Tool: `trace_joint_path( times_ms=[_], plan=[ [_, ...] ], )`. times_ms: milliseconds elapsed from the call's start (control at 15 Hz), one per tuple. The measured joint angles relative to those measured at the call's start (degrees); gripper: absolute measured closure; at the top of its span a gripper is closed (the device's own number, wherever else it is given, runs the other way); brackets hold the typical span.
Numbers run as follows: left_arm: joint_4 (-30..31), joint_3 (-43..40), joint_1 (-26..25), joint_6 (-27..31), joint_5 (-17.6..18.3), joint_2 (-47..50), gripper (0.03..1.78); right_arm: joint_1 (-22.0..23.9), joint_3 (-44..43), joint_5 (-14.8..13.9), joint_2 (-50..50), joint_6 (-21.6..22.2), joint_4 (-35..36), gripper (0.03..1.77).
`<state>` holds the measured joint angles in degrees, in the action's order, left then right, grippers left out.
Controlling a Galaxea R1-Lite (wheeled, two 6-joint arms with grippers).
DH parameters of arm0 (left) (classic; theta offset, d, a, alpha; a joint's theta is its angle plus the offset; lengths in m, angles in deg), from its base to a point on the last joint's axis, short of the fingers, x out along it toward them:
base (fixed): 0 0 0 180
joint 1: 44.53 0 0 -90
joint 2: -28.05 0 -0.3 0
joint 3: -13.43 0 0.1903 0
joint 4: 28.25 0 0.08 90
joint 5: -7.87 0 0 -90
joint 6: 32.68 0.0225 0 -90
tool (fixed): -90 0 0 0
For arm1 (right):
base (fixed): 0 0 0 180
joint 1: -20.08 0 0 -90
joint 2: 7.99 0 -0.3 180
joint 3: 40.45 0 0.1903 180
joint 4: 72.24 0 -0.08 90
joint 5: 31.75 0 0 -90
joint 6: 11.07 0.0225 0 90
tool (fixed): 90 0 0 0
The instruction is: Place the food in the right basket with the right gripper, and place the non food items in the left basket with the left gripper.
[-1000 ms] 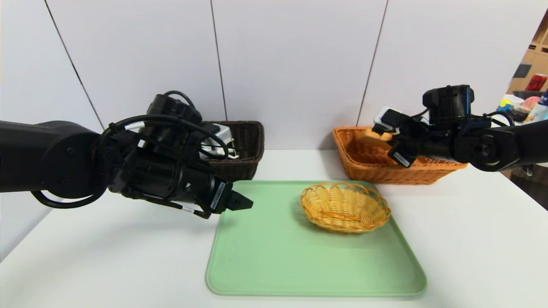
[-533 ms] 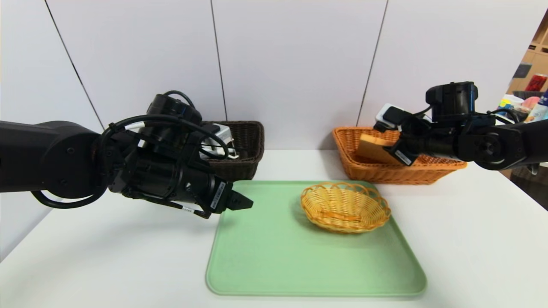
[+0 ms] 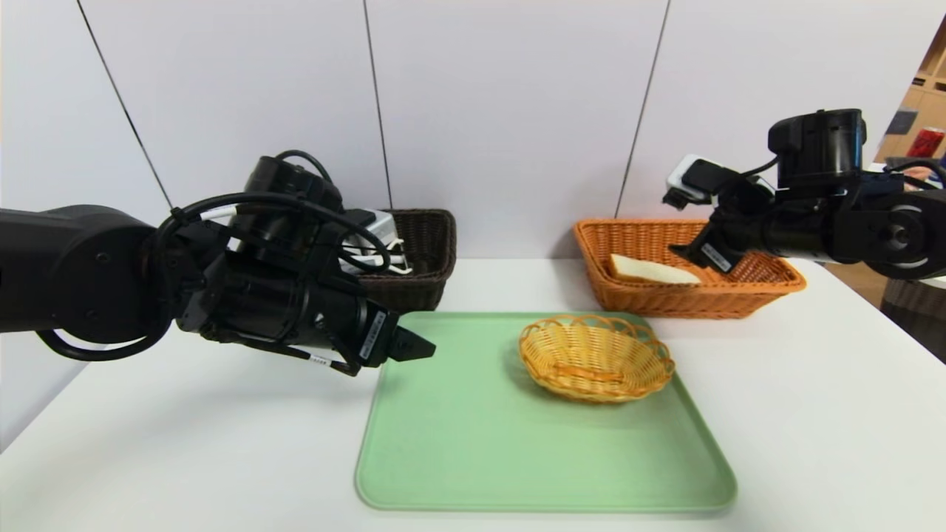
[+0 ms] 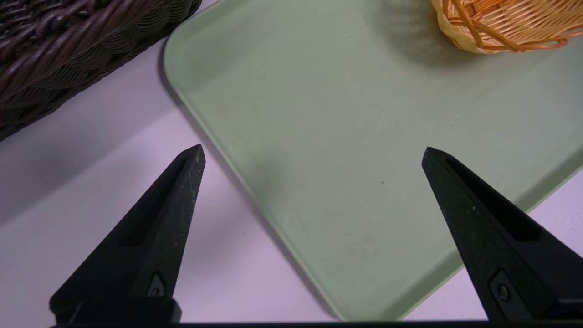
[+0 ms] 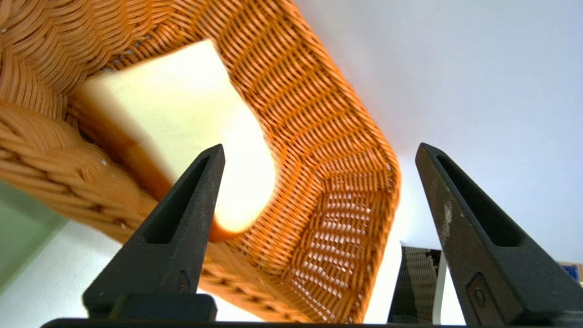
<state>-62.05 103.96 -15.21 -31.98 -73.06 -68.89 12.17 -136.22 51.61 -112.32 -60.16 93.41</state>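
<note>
The bread (image 3: 650, 269) is seen lying flat inside the right basket (image 3: 776, 284), toward that basket's left end, its white face up and its crust against the wicker floor. It is gripped by nothing. In the right wrist view the same slice (image 5: 182, 127) is shown resting in a corner of the basket (image 5: 328, 136), apart from both fingers.

The right tool (image 3: 684, 255) is held above the basket's middle, raised clear of the bread, its jaws spread wide and released, with nothing between them. In its own wrist view the tool (image 5: 319, 150) is seen with the two black fingers (image 5: 182, 209) well apart.

The left tool (image 3: 421, 347) is held low over the counter (image 3: 185, 443), at the left edge of the green tray (image 3: 473, 458). Its jaws are likewise spread and nothing is grasped; in the left wrist view the tool (image 4: 314, 152) is seen with one finger over the counter (image 4: 91, 164) and the other over the tray (image 4: 341, 114).

The left basket (image 3: 425, 251) is set at the back of the counter, largely hidden behind the left arm; white items are glimpsed at its rim but cannot be identified. A small oval basket (image 3: 596, 357) is placed on the tray's far right part, near the right basket but not touching it
</note>
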Motion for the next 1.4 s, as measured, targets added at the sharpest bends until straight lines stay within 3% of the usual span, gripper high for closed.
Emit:
trace_joint_path(
  times_ms=[200, 400, 800, 933, 1200, 1400],
  plan=[
    [-0.1, -0.6, 0.0, -0.2, 0.0, 1.9, 0.12, 0.3, 0.1, -0.1, 3.4, 0.9, -2.0, 0.26],
    [-0.4, -1.7, 0.0, -0.4, -0.1, 5.1, 0.12, 0.3, 0.4, 0.0, 8.4, 4.6, -8.2, 0.2],
    [-2.6, -6.5, 0.0, -1.9, -1.0, 15.4, 0.12, 0.2, 11.1, -0.1, 23.3, 16.2, -13.9, 0.14],
    [-4.9, -7.7, 0.0, -3.3, -2.8, 19.6, 0.12, 0.2, 15.3, -0.4, 28.5, 21.0, -14.1, 0.13],
    [-9.9, -10.9, -0.1, -4.6, -11.1, 28.8, 0.12, 1.2, 23.3, -0.8, 39.1, 30.4, -14.3, 0.11],
    [-14.4, -12.9, 0.0, -5.0, -13.0, 35.8, 0.12, 2.6, 28.8, -0.8, 46.4, 32.9, -15.3, 0.11]
  ],
)
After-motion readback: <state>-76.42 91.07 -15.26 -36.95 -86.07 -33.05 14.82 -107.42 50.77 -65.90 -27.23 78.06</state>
